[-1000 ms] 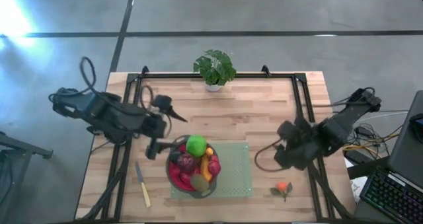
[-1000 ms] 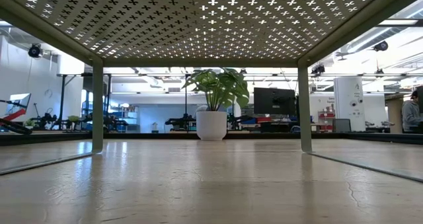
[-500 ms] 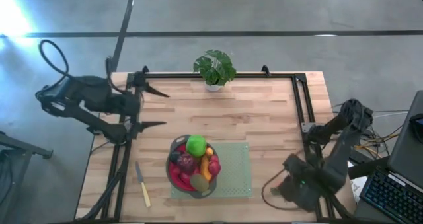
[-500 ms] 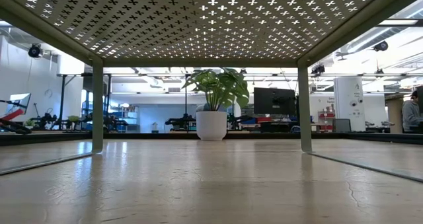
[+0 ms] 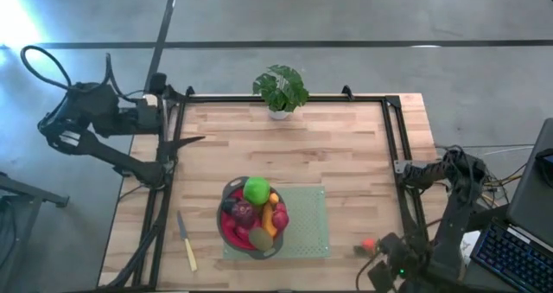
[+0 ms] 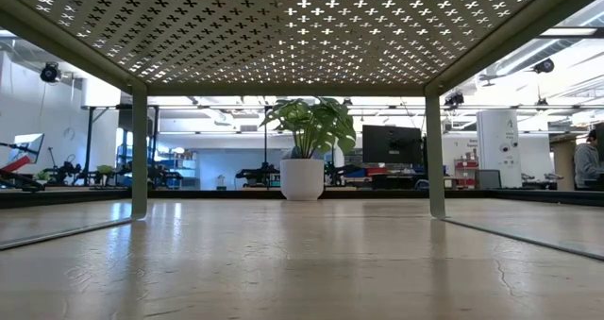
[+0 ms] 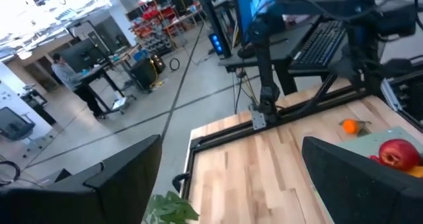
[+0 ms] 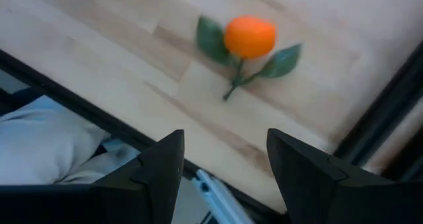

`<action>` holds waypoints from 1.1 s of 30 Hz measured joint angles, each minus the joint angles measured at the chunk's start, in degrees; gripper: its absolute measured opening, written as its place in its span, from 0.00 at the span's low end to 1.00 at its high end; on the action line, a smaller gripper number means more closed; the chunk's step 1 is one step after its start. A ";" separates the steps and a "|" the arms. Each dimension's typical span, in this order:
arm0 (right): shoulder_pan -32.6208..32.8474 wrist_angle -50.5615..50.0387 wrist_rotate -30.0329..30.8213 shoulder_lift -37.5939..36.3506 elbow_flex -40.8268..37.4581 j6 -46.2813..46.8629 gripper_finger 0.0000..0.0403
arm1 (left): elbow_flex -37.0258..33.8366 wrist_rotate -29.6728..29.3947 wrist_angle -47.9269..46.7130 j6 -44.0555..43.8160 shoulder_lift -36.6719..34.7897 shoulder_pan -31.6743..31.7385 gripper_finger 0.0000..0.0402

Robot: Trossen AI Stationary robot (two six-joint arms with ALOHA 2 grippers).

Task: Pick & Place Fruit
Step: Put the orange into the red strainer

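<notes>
One bowl (image 5: 232, 233) of toy fruit sits near the front of your table (image 5: 337, 146), resting on the left part of a single green mat (image 5: 309, 224). In it you can count one green ball (image 5: 256, 190), one dark-red lump (image 5: 244, 213), one orange elongated piece (image 5: 270, 221) and one red apple (image 7: 398, 152); the rest is too packed to count. One small orange with green leaves (image 8: 249, 37) lies alone on the bare wood at the near right, well apart from the bowl. One pale-handled knife (image 5: 187, 242) lies left of the bowl, and one potted plant (image 5: 280, 89) stands at the far edge.

Your left gripper (image 5: 183, 117) hangs over the table's far-left corner, its two fingers spread wide with nothing between them. Your right gripper (image 8: 225, 168) is at the near-right edge, just beside the orange, its fingers parted and empty. One person works at a desk in the room beyond.
</notes>
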 joint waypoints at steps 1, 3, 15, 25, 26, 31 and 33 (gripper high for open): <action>0.05 1.19 -0.03 0.69 0.00 0.45 0.53 | 0.00 0.00 0.36 0.02 0.00 0.00 0.92; 0.08 3.51 -0.01 2.16 0.00 0.61 0.52 | 0.04 0.01 0.60 0.08 0.12 0.00 0.92; 0.08 5.77 -0.01 8.71 -0.18 4.61 0.45 | 0.02 0.00 0.83 0.91 3.00 -0.02 0.92; -0.15 8.17 -0.19 11.43 -4.19 6.27 0.46 | 0.02 0.00 0.84 3.65 4.32 -0.02 0.92; -0.19 8.86 -0.19 11.63 -4.76 6.27 0.46 | 0.02 0.00 0.84 3.63 4.28 -0.02 0.92; -0.34 13.28 -0.10 12.42 -8.03 6.26 0.44 | 0.07 0.00 0.84 3.57 4.08 -0.02 0.92; -0.34 14.29 -0.09 12.65 -9.35 6.23 0.43 | 0.07 0.00 0.86 3.56 4.07 -0.02 0.92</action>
